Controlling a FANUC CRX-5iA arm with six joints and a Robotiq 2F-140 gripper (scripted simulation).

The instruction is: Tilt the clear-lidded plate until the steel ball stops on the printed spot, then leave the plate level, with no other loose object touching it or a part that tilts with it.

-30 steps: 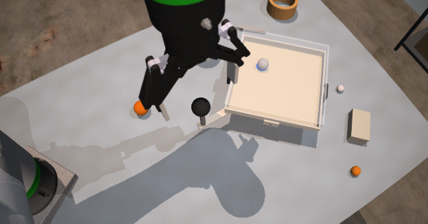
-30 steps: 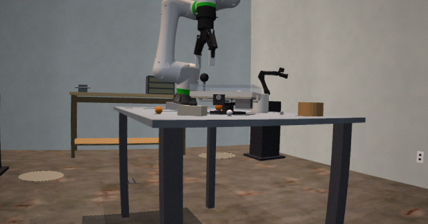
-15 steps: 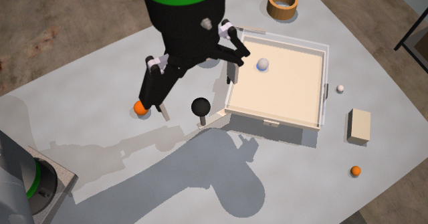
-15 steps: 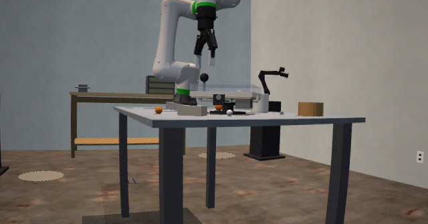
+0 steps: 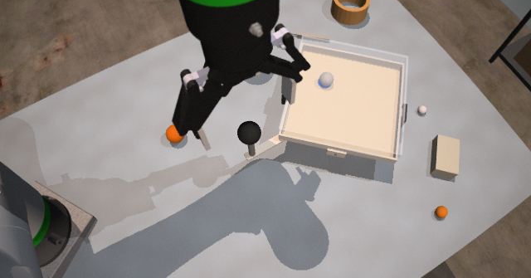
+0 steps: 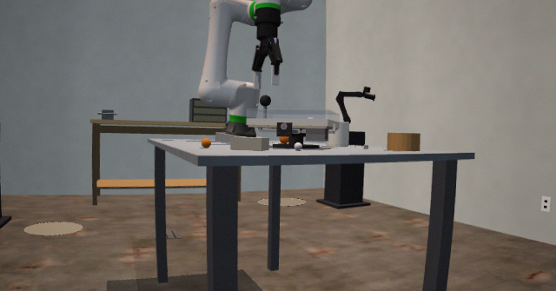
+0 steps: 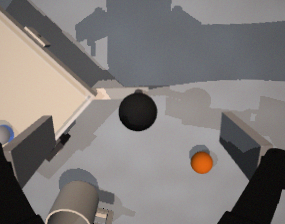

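Steel ball (image 5: 326, 79) rested under the clear lid, on or just over a blue mark peeking out at its lower edge, presumably the printed spot (image 5: 323, 85), in the quarter of the cream plate (image 5: 353, 116) nearest the arm. Plate looked level from the side (image 6: 288, 122), raised on a pivot mount above the grey table (image 5: 232, 228). Black ball-topped lever (image 5: 249, 133) stood upright just off the plate's near corner, joined to it by a short bracket, evidently the handle meant for tilting. Gripper (image 7: 136, 137) hung well above that knob, roughly centred over it in the wrist view, fingers spread fully with nothing between them, likely poised either to descend onto the knob or to stay clear so the plate could rest flat. Judged near done if the ball truly sat on the spot, though the overlap was too small to confirm. Loose items lay apart from the plate: small white ball (image 5: 422, 109) near the far rim but not touching, tan block (image 5: 445, 156) beyond it, one orange ball (image 5: 441, 212) farther out, another orange ball (image 5: 174, 134) beside the gripper's outer finger in the top view, wooden ring (image 5: 350, 4) past the plate's upper corner. Pale cylinder (image 7: 72, 211) showed low in the wrist view, purpose unclear.
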